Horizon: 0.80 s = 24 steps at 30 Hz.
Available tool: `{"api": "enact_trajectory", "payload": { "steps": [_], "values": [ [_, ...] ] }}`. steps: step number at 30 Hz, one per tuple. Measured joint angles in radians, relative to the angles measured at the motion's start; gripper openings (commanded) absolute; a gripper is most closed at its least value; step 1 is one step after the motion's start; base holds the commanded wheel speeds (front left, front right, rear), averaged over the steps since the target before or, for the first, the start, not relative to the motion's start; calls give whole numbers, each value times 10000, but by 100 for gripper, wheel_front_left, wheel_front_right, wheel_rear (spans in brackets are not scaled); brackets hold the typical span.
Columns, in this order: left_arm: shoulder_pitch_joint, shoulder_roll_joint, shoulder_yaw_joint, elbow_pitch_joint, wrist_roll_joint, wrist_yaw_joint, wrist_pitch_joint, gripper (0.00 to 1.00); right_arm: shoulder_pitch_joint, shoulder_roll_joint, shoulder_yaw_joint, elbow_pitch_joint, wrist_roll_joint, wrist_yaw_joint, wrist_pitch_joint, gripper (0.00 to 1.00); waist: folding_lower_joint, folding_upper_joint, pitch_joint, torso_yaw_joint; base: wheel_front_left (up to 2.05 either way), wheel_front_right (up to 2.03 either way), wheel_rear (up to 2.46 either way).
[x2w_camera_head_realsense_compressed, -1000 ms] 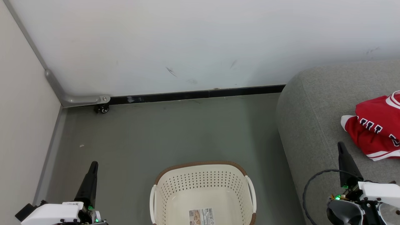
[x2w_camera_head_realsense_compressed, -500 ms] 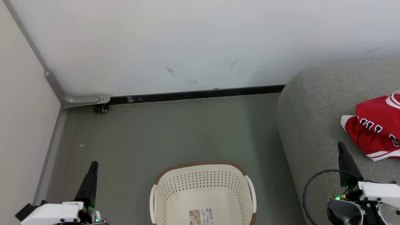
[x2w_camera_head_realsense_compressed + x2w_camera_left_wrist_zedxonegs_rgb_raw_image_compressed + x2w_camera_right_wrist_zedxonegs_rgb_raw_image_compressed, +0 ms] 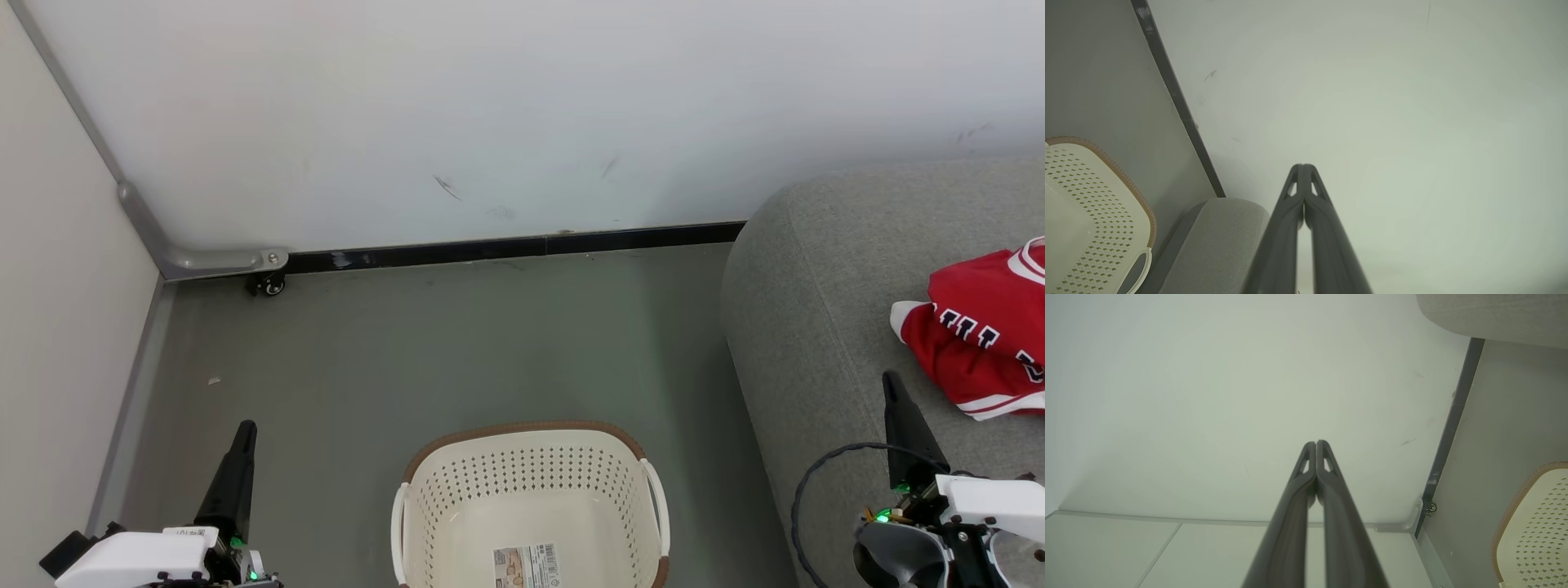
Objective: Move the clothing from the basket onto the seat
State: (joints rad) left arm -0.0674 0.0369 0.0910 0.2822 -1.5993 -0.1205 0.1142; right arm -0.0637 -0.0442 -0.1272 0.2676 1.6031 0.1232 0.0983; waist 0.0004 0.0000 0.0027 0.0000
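Red clothing [image 3: 984, 331] with white bands and dark lettering lies bunched on the grey seat [image 3: 824, 327] at the right edge of the head view. The cream basket [image 3: 531, 506] with a brown rim stands on the floor at bottom centre, and its floor carries just a paper label [image 3: 526, 566]. My left gripper [image 3: 244, 429] is shut and holds nothing, left of the basket. My right gripper [image 3: 890, 380] is shut and holds nothing, over the seat's near part and below the clothing. The left wrist view shows the left gripper [image 3: 1303, 166] with tips pressed together. The right gripper [image 3: 1316, 443] looks the same.
A white wall [image 3: 522, 114] with a dark baseboard [image 3: 514, 245] closes the far side. A pale panel [image 3: 49, 286] stands on the left, with a grey bracket and small caster [image 3: 269, 284] at the corner. Grey-green floor [image 3: 457, 343] lies between basket and wall.
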Motion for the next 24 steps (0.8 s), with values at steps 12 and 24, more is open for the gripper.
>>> {"api": "enact_trajectory", "payload": {
  "steps": [12, 24],
  "values": [
    [0, 0, -4, -29, 0, 0, 0, 0, 0, 0, -2, 2, 0, 0, 2, 0, 0, 0, 1, 0, 0, 0, 0],
    [0, -2, -6, -35, 0, 0, 0, 0, 0, 0, -6, 4, 0, 0, 2, 0, -1, 0, 1, 0, 0, 0, 0]
  ]
}}
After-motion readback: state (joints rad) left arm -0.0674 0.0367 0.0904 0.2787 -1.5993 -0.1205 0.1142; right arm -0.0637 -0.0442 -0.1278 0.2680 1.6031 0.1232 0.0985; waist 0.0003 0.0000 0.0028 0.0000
